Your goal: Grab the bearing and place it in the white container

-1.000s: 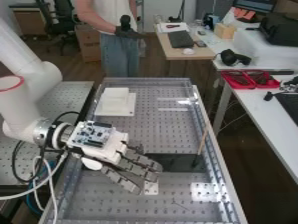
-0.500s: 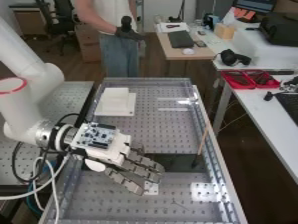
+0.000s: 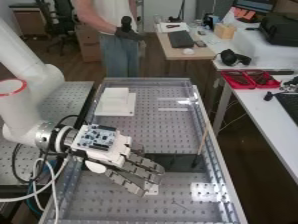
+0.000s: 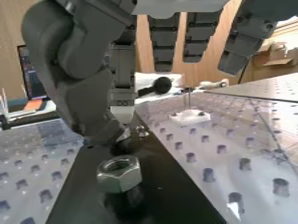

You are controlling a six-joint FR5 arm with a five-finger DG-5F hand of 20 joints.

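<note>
While the hand's (image 3: 118, 156) fingers stretch nearly straight, gripping nothing, I see a steel nut (image 4: 120, 174), not an obvious bearing, near them on the black strip (image 4: 167, 204). It looks hard, heavyish and slick; I'd pinch opposite flats. Toward twelve o'clock in the high view stands the white box (image 3: 116, 95), presumably the container.

1 white arm (image 3: 28, 72) bent at the view's left, 1 hand (image 3: 114, 154) palm down, dark grey fingers (image 3: 146, 163) loosely extended
</note>
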